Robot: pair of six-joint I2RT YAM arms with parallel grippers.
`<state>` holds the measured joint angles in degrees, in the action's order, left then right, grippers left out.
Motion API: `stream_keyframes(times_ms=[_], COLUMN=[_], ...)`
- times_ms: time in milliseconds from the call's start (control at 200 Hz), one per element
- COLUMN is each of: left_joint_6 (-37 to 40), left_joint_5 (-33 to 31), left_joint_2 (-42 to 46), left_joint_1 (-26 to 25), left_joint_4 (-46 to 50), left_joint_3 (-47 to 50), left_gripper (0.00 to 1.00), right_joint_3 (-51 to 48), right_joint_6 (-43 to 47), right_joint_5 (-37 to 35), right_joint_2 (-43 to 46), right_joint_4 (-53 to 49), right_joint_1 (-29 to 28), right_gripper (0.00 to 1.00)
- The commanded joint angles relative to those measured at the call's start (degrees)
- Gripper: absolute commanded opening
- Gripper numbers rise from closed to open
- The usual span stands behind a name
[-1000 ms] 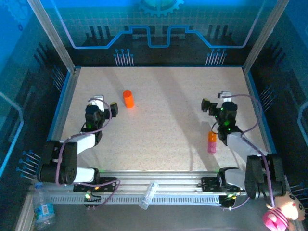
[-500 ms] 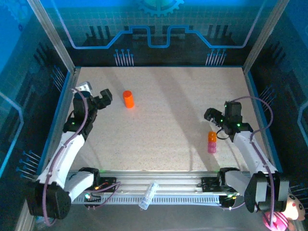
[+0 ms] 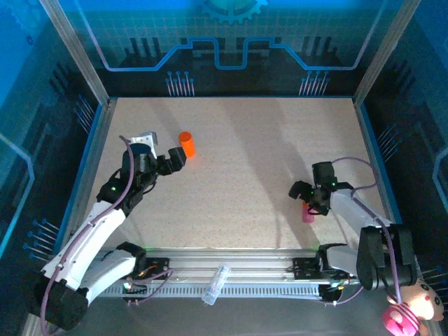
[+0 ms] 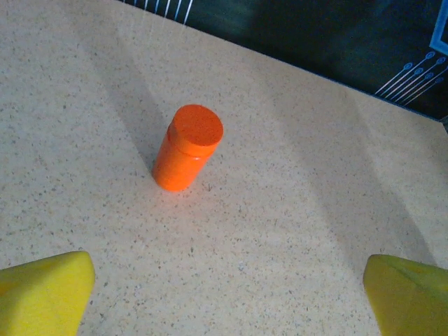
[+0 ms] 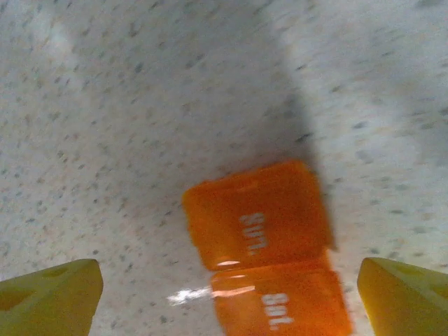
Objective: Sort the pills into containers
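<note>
REMOTE SORTING RIG: Both arms are poised over the speckled table as I line up the pill sort. My left claw hangs released, fingers spread wide with nothing between them, just short of the orange bottle. The bottle stands upright and capped on the left half of the table.

My right claw is low over the containers, a short strip of joined boxes lying flat near the right edge. Its fingers are spread too, one on each side of the strip, and as far as I can tell they touch neither side. From above, the pink end box peeks out beside the wrist. The lettered lids look shut.

The risks, as I judge them:
- **The strip:** it is small and light, so a claw that closes off-centre could shove it across the table or tip it on edge rather than hold it.
- **The bottle:** it is tall for its base, and a finger brushing its side on the approach could knock it over and send it rolling.
- **The lids:** with them shut on the boxes, anything poured now would scatter over the table.
</note>
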<state>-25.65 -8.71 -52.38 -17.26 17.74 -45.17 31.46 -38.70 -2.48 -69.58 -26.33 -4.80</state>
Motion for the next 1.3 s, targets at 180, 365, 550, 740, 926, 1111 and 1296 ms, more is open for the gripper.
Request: stream_keyframes(times_ms=[180,365,550,740,926,1111,1296], left_joint_6=[-1.6,-2.08,-2.28,-2.35,-2.21,-2.57,-2.5], left_joint_5=[0.88,1.66,2.26,3.58,3.96,4.12,4.04], left_joint_2=[0.17,-1.77,-3.73,-3.84,-4.0,-5.22,-6.59], left_joint_1=[-1.37,-2.1,-2.76,-3.47,-3.91,-4.47,-5.22], left_joint_4=[-0.88,-2.25,-2.55,-2.44,-2.75,-3.67,-3.85], left_joint_3=[2.25,1.93,1.55,1.24,0.7,0.18,-0.82], left_gripper=[0.99,0.99,0.99,0.99,0.99,0.99,0.99], right_joint_3=[2.59,8.4,16.75,16.84,11.63,7.12,5.1], right_joint_6=[-7.56,-11.12,-7.33,1.61,8.59,9.17,8.81], right_joint_5=[0.47,1.02,-4.35,-13.46,-12.04,-7.14,-1.98], right_joint_2=[-3.47,-9.56,-14.86,-12.83,-6.49,-3.7,-4.54], right_joint_4=[4.1,8.84,3.59,-1.62,-1.56,-0.79,0.91], right_joint_1=[-12.15,-21.98,-28.81,-32.22,-30.79,-29.32,-29.39], right_gripper=[0.92,0.92,0.92,0.94,0.97,0.97,0.94])
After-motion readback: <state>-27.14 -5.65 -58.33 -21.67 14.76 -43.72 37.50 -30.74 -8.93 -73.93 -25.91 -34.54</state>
